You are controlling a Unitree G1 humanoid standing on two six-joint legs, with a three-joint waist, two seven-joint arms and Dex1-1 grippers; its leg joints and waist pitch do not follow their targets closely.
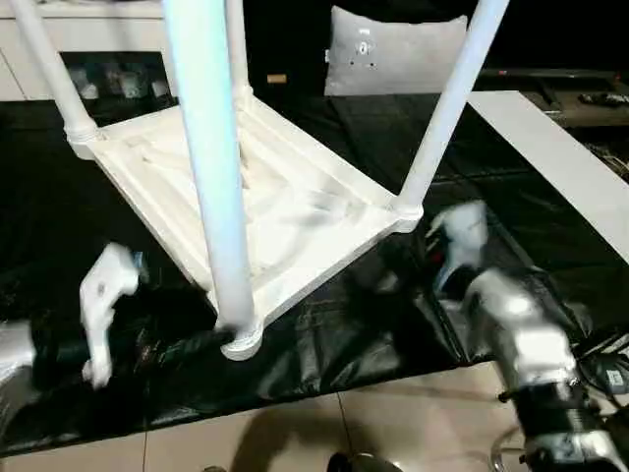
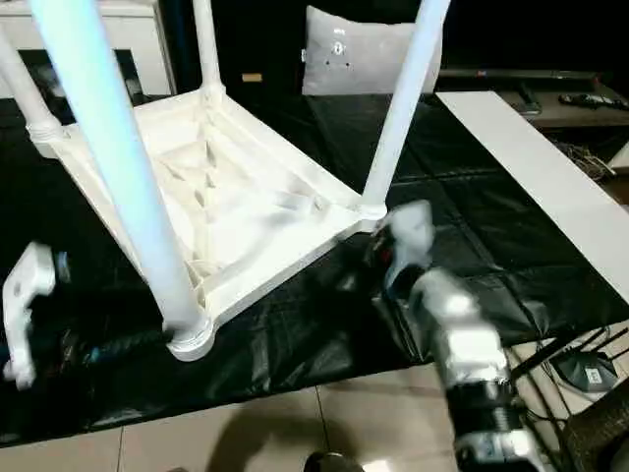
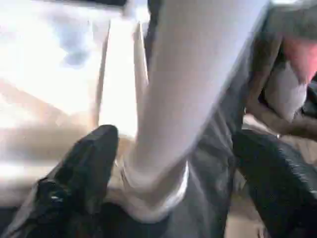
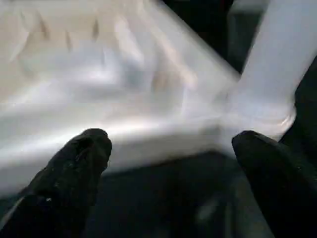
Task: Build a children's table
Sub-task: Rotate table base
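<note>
The children's table (image 1: 295,206) lies upside down on a black sheet, ribbed underside up. Its white legs stand in the corner sockets, the nearest leg (image 1: 211,167) rising from the front corner socket (image 1: 241,339). My left gripper (image 3: 176,144) reaches in low from the left, open, with one black finger (image 3: 84,163) on each side of that leg's base. At the right corner socket (image 1: 405,211), under another leg (image 1: 447,108), my right gripper (image 4: 173,141) faces the table top's rim, open, its fingers (image 4: 74,168) wide apart and holding nothing.
A black sheet (image 1: 373,334) covers the work surface. A grey-white cushion (image 1: 393,54) stands at the back and a white cabinet (image 1: 88,39) at the back left. A long white board (image 1: 560,157) runs along the right. Tiled floor (image 1: 393,423) and cables (image 2: 590,374) lie near me.
</note>
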